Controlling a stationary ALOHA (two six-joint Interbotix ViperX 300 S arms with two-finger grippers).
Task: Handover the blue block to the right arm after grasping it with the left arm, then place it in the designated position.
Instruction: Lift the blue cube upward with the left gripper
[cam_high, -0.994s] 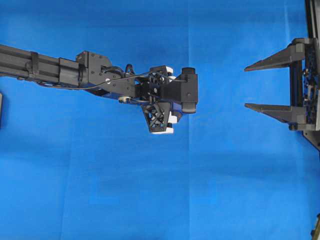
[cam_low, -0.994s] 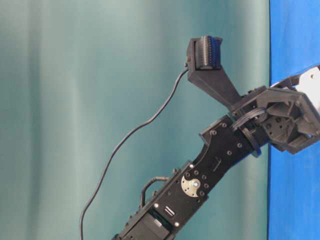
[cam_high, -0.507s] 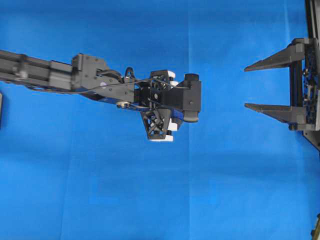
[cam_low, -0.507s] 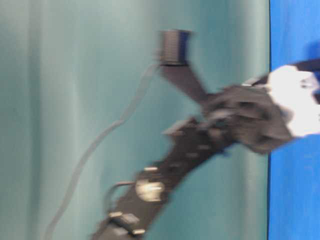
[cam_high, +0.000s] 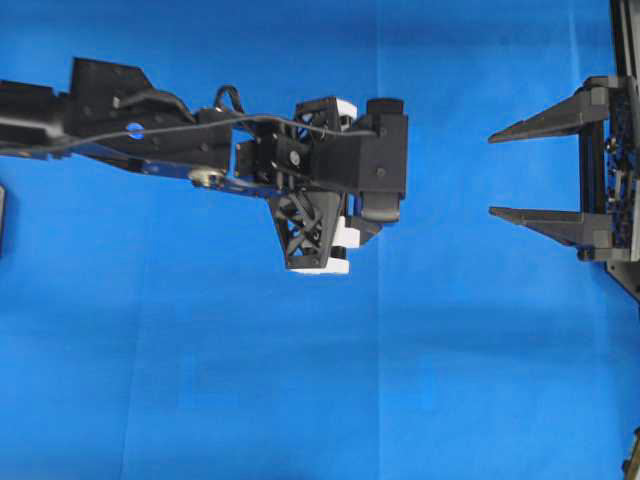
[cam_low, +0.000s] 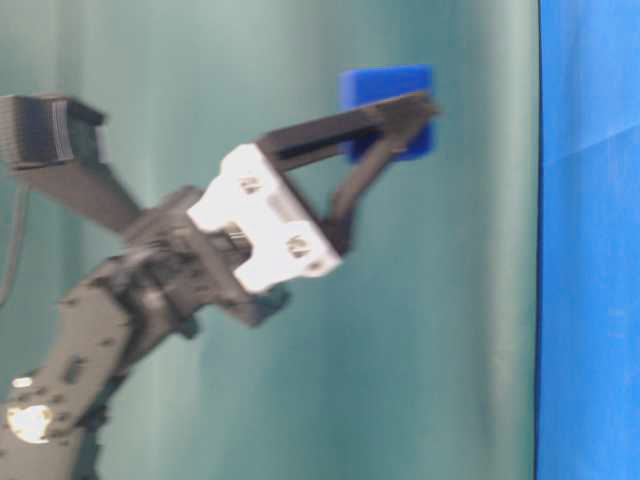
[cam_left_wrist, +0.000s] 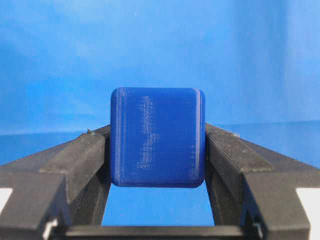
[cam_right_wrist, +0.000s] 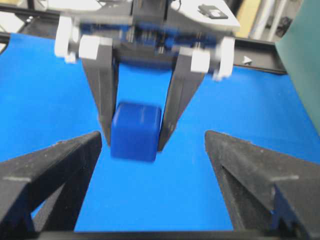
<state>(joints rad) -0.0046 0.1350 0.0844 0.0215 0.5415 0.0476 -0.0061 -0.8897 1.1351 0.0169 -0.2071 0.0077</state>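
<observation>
Overhead: the left tool (cam_high: 345, 215) carries the load toward the right tool (cam_high: 535, 170), which waits with jaws spread wide, well apart from it; bare blue worktop (cam_high: 300, 380) between.

Left wrist: the blue block (cam_left_wrist: 157, 137) sits clamped between both fingers.

Right wrist: block should enter centred between the waiting fingers (cam_right_wrist: 50, 170).

blue block, overhead view: hidden beneath the left arm (cam_high: 330, 175) wrist at frame centre.
left arm, overhead view: runs off the left edge.
right arm (cam_high: 545, 170), overhead view: body cut by the right edge; only the two fingers show whole.
left arm, table-level view: blurred, lower left part cut by the frame.
blue block (cam_right_wrist: 136, 131), right wrist view: soft-edged with blur, as are the left gripper (cam_right_wrist: 137, 132) fingers around it.
right gripper (cam_right_wrist: 155, 150) fingers, right wrist view: bases cut by the bottom edge.
left gripper fingers (cam_left_wrist: 75, 160), left wrist view: bases cut by the bottom edge.
</observation>
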